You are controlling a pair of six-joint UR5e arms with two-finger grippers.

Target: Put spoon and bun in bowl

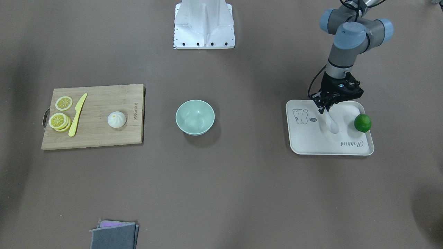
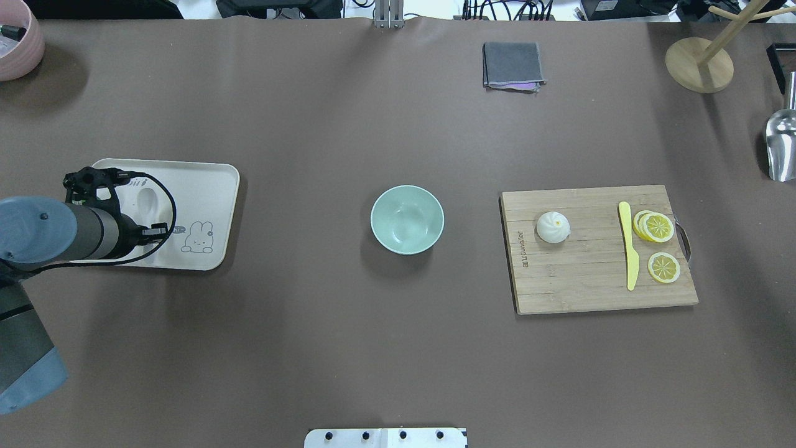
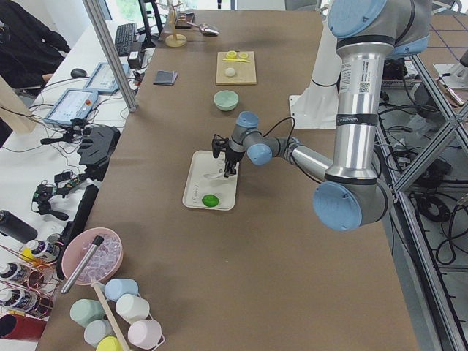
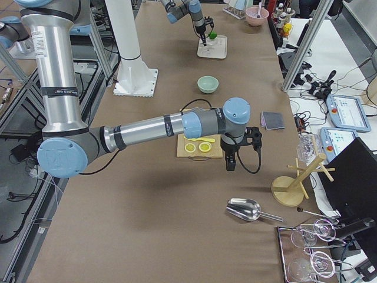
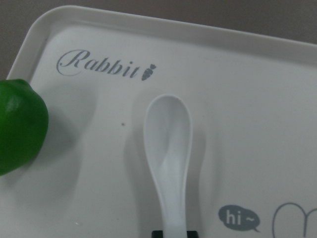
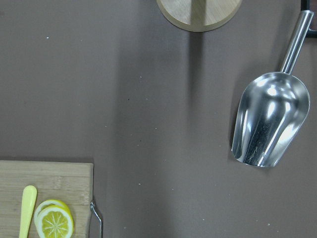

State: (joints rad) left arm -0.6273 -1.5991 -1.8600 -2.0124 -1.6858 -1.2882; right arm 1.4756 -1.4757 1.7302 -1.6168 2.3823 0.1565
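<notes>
Left pincer (image 1: 324,110) hung low over the tray (image 1: 311,141) near the worktop's left end, fingers narrow around the spoon (image 5: 167,148) handle, gripping it. Bun (image 2: 553,226) sat on the cutting board (image 2: 578,280) toward the right end, bowl (image 2: 407,219) mid-worktop. Right pincer (image 4: 230,162) hovered past the board, its fingers open.

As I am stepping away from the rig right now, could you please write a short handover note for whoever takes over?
Left gripper: low over the cream tray, straddling the white soup spoon at its handle; fingers closed on it.
Right gripper: hangs over the table past the cutting board, near a metal scoop; open.
Spoon is held just above the tray, lime beside it. Bun sits on the cutting board. Mint-green bowl is empty, mid-table.
Done: nothing in the bowl.
Left: spoon and bun both go in.
</notes>
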